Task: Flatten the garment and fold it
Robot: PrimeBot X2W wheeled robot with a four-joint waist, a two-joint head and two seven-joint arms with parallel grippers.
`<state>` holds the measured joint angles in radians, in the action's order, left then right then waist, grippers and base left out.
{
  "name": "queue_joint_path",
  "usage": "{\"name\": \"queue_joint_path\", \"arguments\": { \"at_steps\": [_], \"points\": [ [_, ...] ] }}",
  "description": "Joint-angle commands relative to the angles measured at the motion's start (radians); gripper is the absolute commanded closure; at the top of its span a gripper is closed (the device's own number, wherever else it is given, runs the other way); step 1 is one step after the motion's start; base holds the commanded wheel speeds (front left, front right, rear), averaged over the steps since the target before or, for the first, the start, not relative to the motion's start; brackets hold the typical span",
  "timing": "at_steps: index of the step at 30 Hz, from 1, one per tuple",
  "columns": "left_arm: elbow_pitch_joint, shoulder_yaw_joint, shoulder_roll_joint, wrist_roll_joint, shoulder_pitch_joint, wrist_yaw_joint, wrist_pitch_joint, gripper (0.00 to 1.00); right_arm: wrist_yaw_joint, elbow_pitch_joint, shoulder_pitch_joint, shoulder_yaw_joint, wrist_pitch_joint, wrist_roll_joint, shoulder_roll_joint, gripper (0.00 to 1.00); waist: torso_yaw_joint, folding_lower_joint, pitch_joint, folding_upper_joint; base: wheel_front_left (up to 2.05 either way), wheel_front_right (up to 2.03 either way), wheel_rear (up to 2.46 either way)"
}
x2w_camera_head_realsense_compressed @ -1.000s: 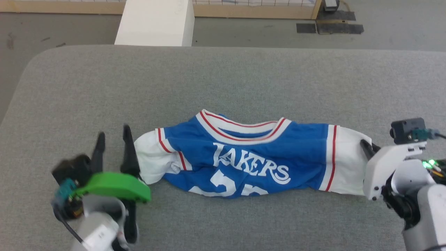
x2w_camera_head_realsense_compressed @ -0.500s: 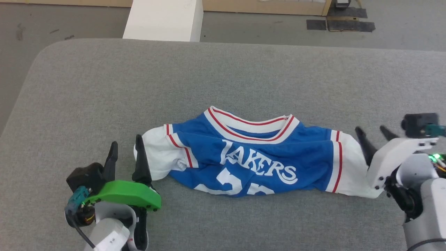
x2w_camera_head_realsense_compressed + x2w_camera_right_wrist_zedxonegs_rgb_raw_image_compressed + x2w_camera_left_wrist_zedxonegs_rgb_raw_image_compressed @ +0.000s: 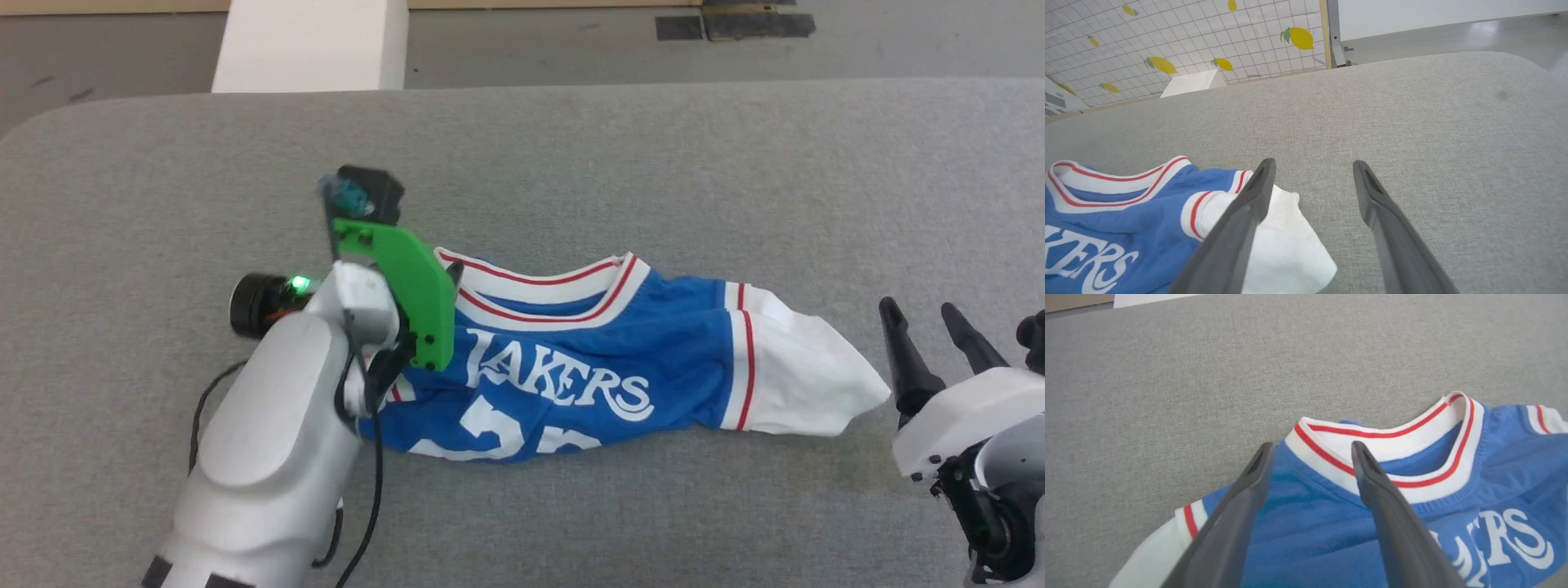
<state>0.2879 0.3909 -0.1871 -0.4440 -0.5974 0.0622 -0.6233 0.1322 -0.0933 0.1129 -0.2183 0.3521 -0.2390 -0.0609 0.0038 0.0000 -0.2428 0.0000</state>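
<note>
The blue shirt (image 3: pixel 571 359) lies crumpled, lettering up, on the grey desk (image 3: pixel 571 163). The left jaws hover open and empty over its collar (image 3: pixel 1384 437). The right jaws stand open and empty just beside its white sleeve (image 3: pixel 800 367).

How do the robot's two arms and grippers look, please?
The left gripper and right gripper each have two long, dark, tapering fingers. The left carries a bright green bracket and a black camera; its white forearm has a black cable. The right mount is white.
</note>
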Motion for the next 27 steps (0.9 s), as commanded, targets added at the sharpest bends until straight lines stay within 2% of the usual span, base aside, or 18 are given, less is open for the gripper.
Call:
{"name": "queue_joint_path", "arguments": {
  "at_steps": [1,6,9,10,11,12,20,27],
  "points": [
    [0.013,0.008,0.003,0.012,-0.035,0.002,-0.019,0.00,-0.002,-0.008,-0.010,-0.003,0.003,0.002,0.003,0.00,-0.023,0.0000,-0.026,0.0000,0.00,0.00,0.00],
    [0.091,0.038,-0.011,0.078,-0.076,0.053,-0.052,0.00,-0.002,-0.010,-0.006,-0.008,-0.002,0.001,0.006,0.00,-0.042,0.0000,-0.045,0.0000,0.00,0.00,0.00],
    [0.129,0.037,0.000,0.079,-0.075,0.076,-0.053,0.02,-0.002,-0.012,-0.006,-0.012,-0.004,0.002,0.007,0.00,-0.046,0.0000,-0.050,0.0000,0.00,0.00,0.00],
    [0.137,0.039,0.001,0.080,-0.074,0.079,-0.054,0.57,-0.002,-0.012,-0.006,-0.013,-0.005,0.003,0.007,0.00,-0.046,0.0000,-0.051,0.0000,0.00,0.00,0.00],
    [0.143,0.038,0.003,0.081,-0.075,0.082,-0.045,0.92,-0.002,-0.013,-0.005,-0.014,-0.005,0.004,0.008,0.00,-0.045,0.0000,-0.052,0.0000,0.00,0.00,0.00],
    [0.148,0.038,0.004,0.080,-0.076,0.083,-0.040,1.00,-0.002,-0.014,-0.004,-0.014,-0.005,0.005,0.008,0.00,-0.044,0.0000,-0.053,0.0000,0.00,0.00,0.00],
    [0.129,0.027,0.029,0.078,-0.136,0.072,0.082,1.00,-0.002,-0.015,0.008,0.001,-0.007,0.012,0.009,0.00,-0.028,0.0000,-0.059,0.0000,0.00,0.00,0.00],
    [0.215,0.050,0.043,0.149,-0.325,0.054,0.234,1.00,-0.002,-0.028,0.038,0.030,-0.006,0.003,0.005,0.00,-0.058,0.0000,-0.112,0.0000,0.00,0.00,0.00]
  ]
}}
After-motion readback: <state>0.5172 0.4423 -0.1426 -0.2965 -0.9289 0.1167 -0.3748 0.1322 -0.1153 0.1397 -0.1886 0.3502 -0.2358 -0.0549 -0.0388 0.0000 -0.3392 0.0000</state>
